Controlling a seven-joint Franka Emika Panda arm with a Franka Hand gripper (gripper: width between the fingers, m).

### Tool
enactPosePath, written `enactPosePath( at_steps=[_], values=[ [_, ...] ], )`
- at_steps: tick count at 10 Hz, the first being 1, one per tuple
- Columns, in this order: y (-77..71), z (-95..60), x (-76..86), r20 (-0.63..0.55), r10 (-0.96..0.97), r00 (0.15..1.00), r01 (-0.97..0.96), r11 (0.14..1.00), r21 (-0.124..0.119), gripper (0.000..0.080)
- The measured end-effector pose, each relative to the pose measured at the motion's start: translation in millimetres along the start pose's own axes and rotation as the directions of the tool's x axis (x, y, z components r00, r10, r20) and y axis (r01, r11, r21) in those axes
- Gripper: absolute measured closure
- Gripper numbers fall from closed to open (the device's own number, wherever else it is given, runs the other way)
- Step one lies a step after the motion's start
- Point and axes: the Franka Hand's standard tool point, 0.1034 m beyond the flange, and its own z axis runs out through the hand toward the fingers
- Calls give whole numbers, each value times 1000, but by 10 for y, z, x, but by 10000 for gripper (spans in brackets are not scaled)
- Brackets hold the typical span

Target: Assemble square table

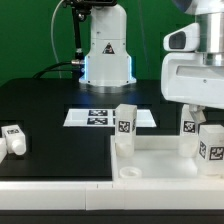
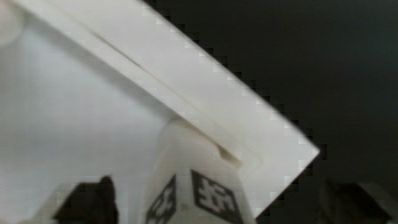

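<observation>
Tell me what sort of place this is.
Probably a robotics lab bench: a white robot arm base on a black table, a green backdrop, and a flat white marker board.

White plastic square tray-like table top [image 1: 160, 162] at the exterior view's near right on the black table [image 1: 50, 100], short white block leg [image 1: 125, 123] upright at its far left corner, second leg [image 1: 189, 127] and third leg [image 1: 212, 148] at its right end, fourth leg [image 1: 14, 139] well apart at the left, flat white marker board [image 1: 80, 117] behind the top, centre.
</observation>
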Motion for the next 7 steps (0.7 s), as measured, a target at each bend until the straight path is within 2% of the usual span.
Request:
enactPosePath(
  at_steps=[1,4,5,6,7],
  values=[
    [17,2,24,-1,-28,1000,28,1000,-1,170],
    [36,4,49,-5,-281,960,281,960,-8,154],
    [63,8,85,-2,-472,882,472,882,-19,154],
    [18,-1,84,10,-615,788,615,787,-38,151],
    [-42,2,62,8,-627,779,627,779,-33,151]
  ],
)
